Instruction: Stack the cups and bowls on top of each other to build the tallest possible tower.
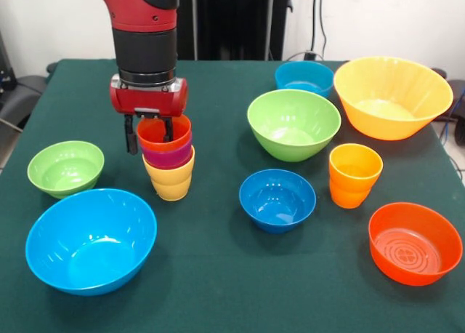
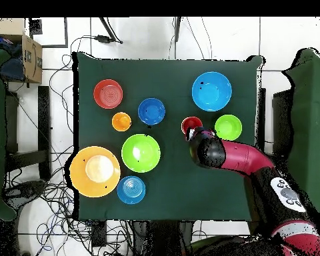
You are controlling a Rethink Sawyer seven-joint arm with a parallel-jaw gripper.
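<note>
A short tower stands left of centre: a yellow cup (image 1: 171, 183) at the base, a purple cup (image 1: 168, 158) nested in it, and a red-orange cup (image 1: 176, 137) on top, which also shows from overhead (image 2: 191, 125). My gripper (image 1: 150, 135) is open and low over the tower. It straddles the red-orange cup's left wall, one finger outside and one inside. An orange-yellow cup (image 1: 354, 174) stands alone at the right. Loose bowls lie around: small green (image 1: 65, 167), large light blue (image 1: 91, 240), dark blue (image 1: 277, 199), large green (image 1: 293, 123), teal (image 1: 304, 77), large orange-yellow (image 1: 392, 97), orange-red (image 1: 415, 242).
The green table (image 1: 211, 289) carries everything. The small green bowl and the large light blue bowl sit close to the tower's left and front. Cables and chairs lie off the table in the overhead view.
</note>
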